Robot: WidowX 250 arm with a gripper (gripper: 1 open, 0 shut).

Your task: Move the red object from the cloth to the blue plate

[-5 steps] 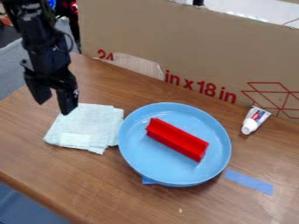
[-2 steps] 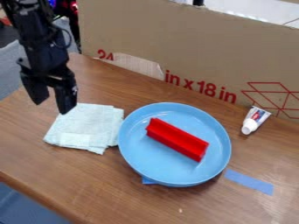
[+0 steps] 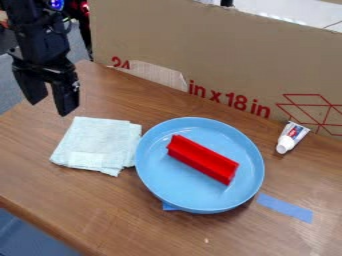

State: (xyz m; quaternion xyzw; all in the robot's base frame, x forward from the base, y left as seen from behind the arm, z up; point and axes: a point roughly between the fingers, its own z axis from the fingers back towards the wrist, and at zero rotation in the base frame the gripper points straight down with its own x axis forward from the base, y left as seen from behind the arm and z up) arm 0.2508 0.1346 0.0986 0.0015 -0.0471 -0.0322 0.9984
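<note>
Since the view of a second before, the gripper [image 3: 46,97] had climbed and drawn off toward the upper left, away from the blue plate [image 3: 160,172]; it had hung low over the far corner of the cloth [image 3: 96,144] then, and now it stood well clear of it, higher against the dark background. Its two dark fingers were spread apart, pointing down, with nothing between them.

Nothing else had shifted. The red object [image 3: 202,158] lay flat inside the blue plate, slanted from upper left to lower right across the plate's middle, with no part over the rim. The cloth sat just left of the plate, bare, its near edge almost touching the plate's rim.

As a judgement, the transfer looked complete: the block was on the plate, the cloth was empty, and the arm's retreat with released fingers read as a withdrawal after placing rather than a fresh approach.

Behind the plate stood a cardboard box [image 3: 227,55] with red print reading "in x 18 in", a red line drawing of a carton to the right of it, and a partly hidden figure further left. Right of the plate lay a small white tube [image 3: 289,136] with red print too small to read. A strip of blue tape [image 3: 283,208] lay on the table in front of the plate, to its right.
</note>
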